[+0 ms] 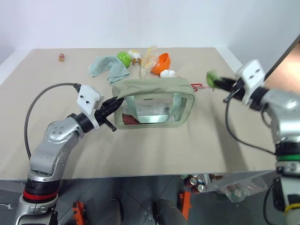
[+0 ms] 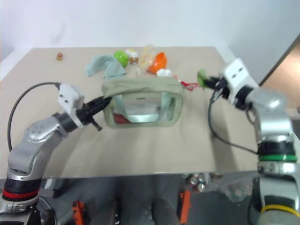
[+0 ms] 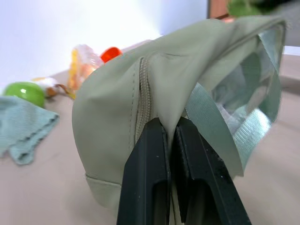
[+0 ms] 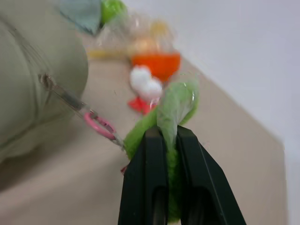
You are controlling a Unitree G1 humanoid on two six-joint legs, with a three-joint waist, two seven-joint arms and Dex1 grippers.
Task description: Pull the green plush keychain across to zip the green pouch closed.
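L gripper (image 1: 114, 103), centre-left of the head view, is clamped shut on the left end of the pouch (image 1: 154, 103); in the L wrist view both black fingers (image 3: 145, 178) pinch a fold of sage fabric just beside the zip seam. R gripper (image 1: 216, 83), upper right of the frame, is closed on the keychain (image 1: 211, 78); the R wrist view shows the fuzzy green ball squeezed between the two fingers (image 4: 199, 183), w/ a pink link (image 4: 99, 124) and a thin metal pull running back to the pouch's end.

Pouch stands mid-frame on the tan table (image 1: 154, 150), clear window and pale handle facing the camera, sth red-brown and a silvery item inside. Keychain sits off the pouch's right end, apart from it, joined by the stretched link.

Behind the pouch, top centre: teal cloth (image 1: 108, 68), lime egg (image 1: 124, 58), crinkly clear bag (image 1: 149, 58), orange shell (image 1: 162, 62), small white toy (image 1: 167, 73). Tiny brown item (image 1: 61, 57) at upper left, well apart from the rest.
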